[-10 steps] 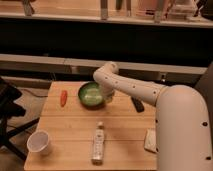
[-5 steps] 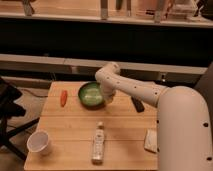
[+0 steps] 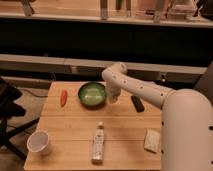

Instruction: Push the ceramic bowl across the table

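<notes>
The green ceramic bowl (image 3: 92, 94) sits near the far edge of the light wooden table (image 3: 70, 127), left of centre. My white arm reaches in from the right and bends down, and the gripper (image 3: 112, 97) hangs right beside the bowl's right rim, close to or touching it. The gripper is shut, with nothing seen held in it.
An orange carrot-like item (image 3: 63, 98) lies left of the bowl. A dark flat object (image 3: 137, 103) lies right of the gripper. A bottle (image 3: 98, 144) lies at the front middle, a white paper cup (image 3: 39, 142) front left, a pale packet (image 3: 152, 140) front right. A dark chair (image 3: 10, 107) stands at the left.
</notes>
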Controlling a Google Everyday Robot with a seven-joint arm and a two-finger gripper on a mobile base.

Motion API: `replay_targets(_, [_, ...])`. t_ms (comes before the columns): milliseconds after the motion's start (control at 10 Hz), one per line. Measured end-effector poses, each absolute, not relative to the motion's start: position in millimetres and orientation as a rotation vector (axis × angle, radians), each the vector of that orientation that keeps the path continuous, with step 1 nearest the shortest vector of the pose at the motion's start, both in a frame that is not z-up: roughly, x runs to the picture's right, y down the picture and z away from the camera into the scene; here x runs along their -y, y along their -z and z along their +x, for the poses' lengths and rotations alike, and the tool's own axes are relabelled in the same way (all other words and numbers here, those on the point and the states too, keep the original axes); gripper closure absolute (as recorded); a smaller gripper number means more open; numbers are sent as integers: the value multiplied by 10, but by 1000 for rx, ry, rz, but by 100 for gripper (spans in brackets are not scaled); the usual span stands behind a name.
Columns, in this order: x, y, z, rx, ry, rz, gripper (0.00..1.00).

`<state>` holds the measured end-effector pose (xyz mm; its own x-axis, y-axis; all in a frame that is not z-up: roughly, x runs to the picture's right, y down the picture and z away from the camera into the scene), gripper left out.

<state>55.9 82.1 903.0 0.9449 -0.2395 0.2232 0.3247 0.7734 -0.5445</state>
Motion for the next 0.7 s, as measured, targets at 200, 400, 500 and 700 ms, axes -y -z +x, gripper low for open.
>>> replay_targets(200, [-795, -9072, 408, 158, 332, -610, 100])
replay_targets(400, [-800, -9085, 159, 168, 359, -607, 100])
replay_targets(500, [-802, -9090, 116, 171, 363, -607, 100])
replay_targets(700, [-787, -9119, 172, 181, 374, -605, 100])
